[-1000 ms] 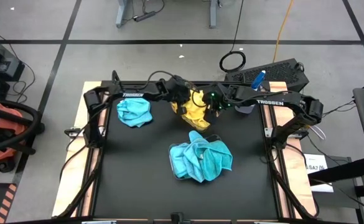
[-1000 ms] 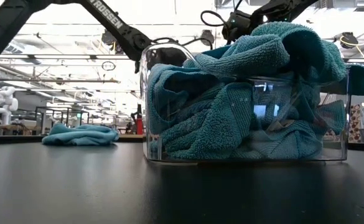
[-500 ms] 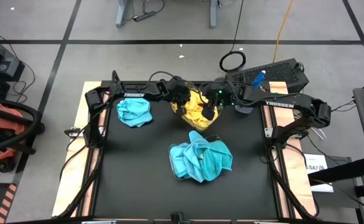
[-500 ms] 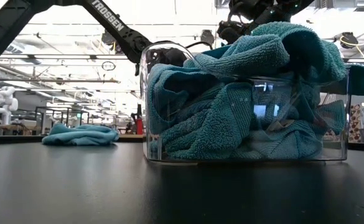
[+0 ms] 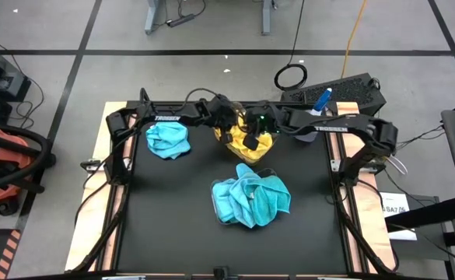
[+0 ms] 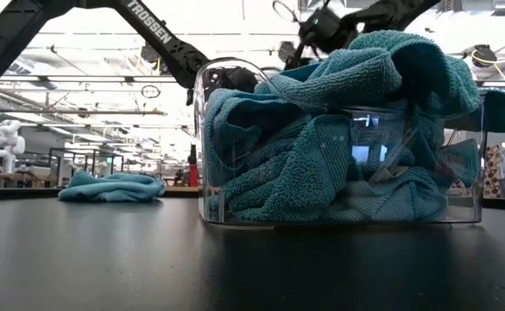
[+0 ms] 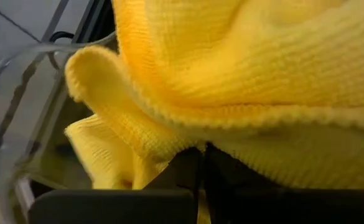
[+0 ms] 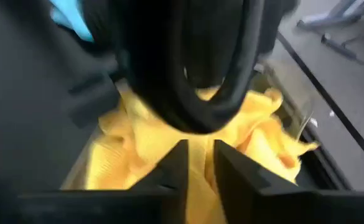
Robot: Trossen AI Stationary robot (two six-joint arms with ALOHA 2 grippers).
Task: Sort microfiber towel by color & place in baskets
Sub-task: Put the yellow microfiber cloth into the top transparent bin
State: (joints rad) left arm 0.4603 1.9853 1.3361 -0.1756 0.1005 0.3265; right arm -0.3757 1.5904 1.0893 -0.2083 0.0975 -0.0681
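The yellow towels (image 5: 246, 140) sit heaped in a clear basket (image 5: 229, 138) at upper centre of the high view, with both grippers crowded over them. Only the left wrist view shows that the left gripper (image 7: 201, 163) has its dark fingers pressed together on a fold of yellow towel beside the basket's curved clear wall (image 7: 7, 81). The right wrist view shows the right gripper (image 8: 200, 163) over the same yellow heap with a narrow gap between its fingers and yellow cloth showing in that gap (whether it truly pinches the cloth cannot be told); a dark blurred part of the other arm fills the upper half of that frame.

The low view hides the yellow heap altogether: a second clear basket (image 6: 213, 147) stuffed with turquoise towels (image 6: 321, 147) fills its right half, cloth spilling over the rim. From above that basket (image 5: 267, 172) lies at centre, below the yellow one, with bare black table (image 5: 173, 233) around it. A loose turquoise towel (image 5: 168, 140) lies at upper left, just beside the left arm. A spray bottle with a blue nozzle (image 5: 321, 99) lies on the table's upper right corner.
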